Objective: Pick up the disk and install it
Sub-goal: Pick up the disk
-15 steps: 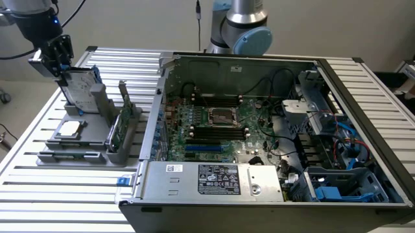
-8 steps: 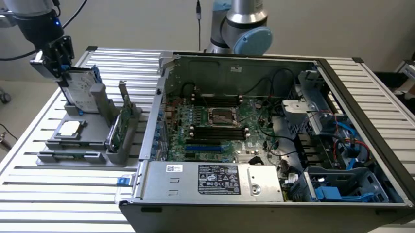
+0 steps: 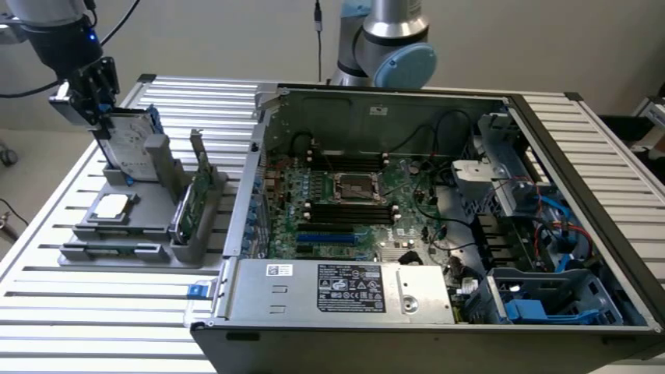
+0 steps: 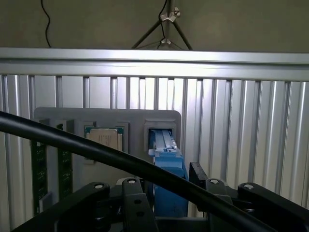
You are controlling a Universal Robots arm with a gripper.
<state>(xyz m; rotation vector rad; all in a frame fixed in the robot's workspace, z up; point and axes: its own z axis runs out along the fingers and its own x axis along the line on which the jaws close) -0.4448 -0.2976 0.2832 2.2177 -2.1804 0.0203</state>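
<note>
The arm (image 3: pixel 61 31) reaches down at the exterior view's left, its wrist pointing straight down over the grey holder (image 3: pixel 146 234) on the slatted metal surface (image 3: pixel 62 327). The end effector (image 3: pixel 99 109) (image 4: pixel 170 189) is partly closed, its fingers (image 4: pixel 137 195) straddling the top edge of the disk (image 3: pixel 130 144) (image 4: pixel 168 162). The disk stands on edge in the holder's slot, blue rail uppermost, beside the processor chip (image 3: pixel 112 205) and well apart from the open computer case (image 3: pixel 416 210).
</note>
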